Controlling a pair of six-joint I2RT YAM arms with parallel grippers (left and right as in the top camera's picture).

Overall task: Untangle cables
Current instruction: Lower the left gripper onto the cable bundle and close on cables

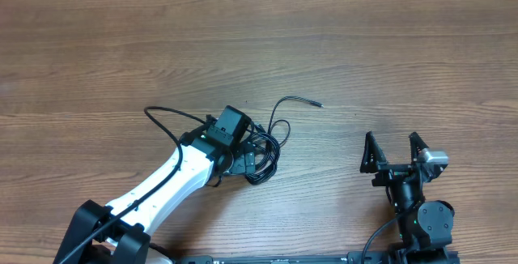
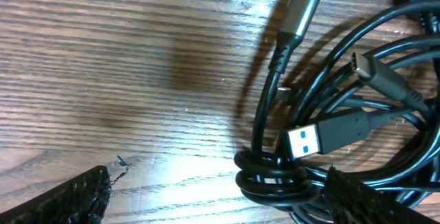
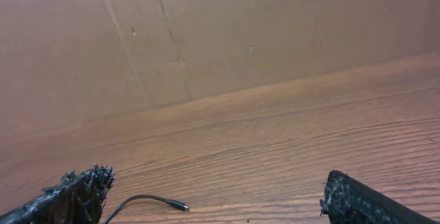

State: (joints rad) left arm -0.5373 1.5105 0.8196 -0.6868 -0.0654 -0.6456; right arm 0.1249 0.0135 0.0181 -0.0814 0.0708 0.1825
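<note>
A tangled bundle of thin black cables [image 1: 263,146] lies on the wooden table near the middle. One loose end [image 1: 312,101] runs out to the upper right; it also shows in the right wrist view [image 3: 175,205]. My left gripper [image 1: 243,157] is low over the bundle, open, its right finger on the cables. The left wrist view shows the coil [image 2: 271,176] between the fingers, a blue USB-A plug [image 2: 306,141] and two USB-C plugs [image 2: 364,66]. My right gripper [image 1: 395,152] is open and empty, well right of the bundle.
The wooden table [image 1: 364,45] stretches all round. A brown cardboard wall [image 3: 206,38] stands at the far side. A thicker black arm wire [image 1: 166,130] loops over the left arm.
</note>
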